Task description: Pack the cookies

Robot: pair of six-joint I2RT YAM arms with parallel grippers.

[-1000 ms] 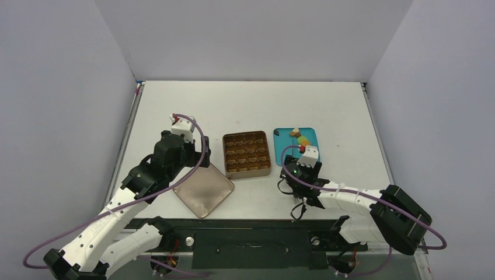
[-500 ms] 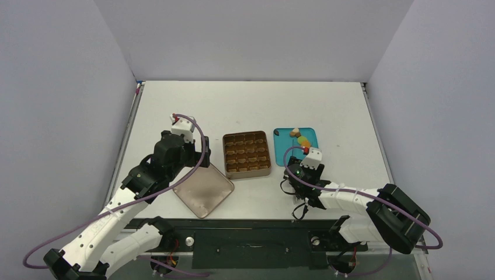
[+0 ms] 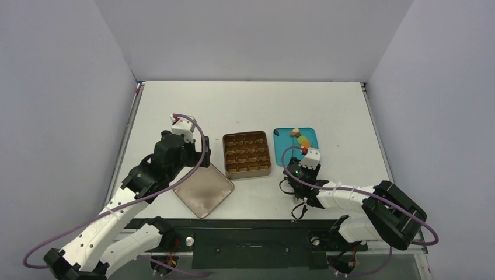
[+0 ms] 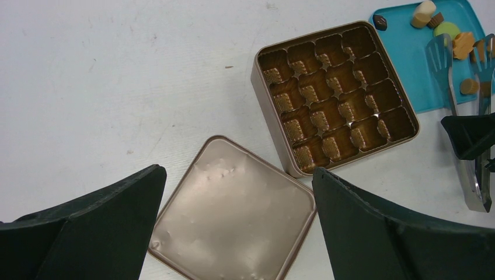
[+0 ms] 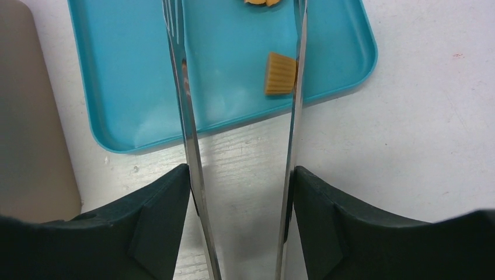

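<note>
Several small cookies (image 3: pixel 300 139), tan, yellow-orange, green and dark, lie on a teal tray (image 3: pixel 285 135). My right gripper (image 3: pixel 299 169) is at the tray's near edge, shut on long metal tweezers (image 5: pixel 181 87). The tweezer arms stay spread and reach over the tray (image 5: pixel 128 76), and a ridged tan cookie (image 5: pixel 279 73) lies against the right arm. The open gold tin (image 3: pixel 247 154) has empty compartments. My left gripper (image 4: pixel 236 186) is open and empty above the tin's lid (image 4: pixel 233 213). The left wrist view also shows the cookies (image 4: pixel 446 29) and the tweezers (image 4: pixel 449 87).
The lid (image 3: pixel 204 189) lies flat to the tin's near left. The tin's side (image 5: pixel 29 116) shows at the left of the right wrist view. Grey walls enclose the white table (image 3: pixel 251 105) on three sides.
The right arm's wrist and elbow have shifted slightly, with the tweezers still held over the tray. The left arm has not moved.
</note>
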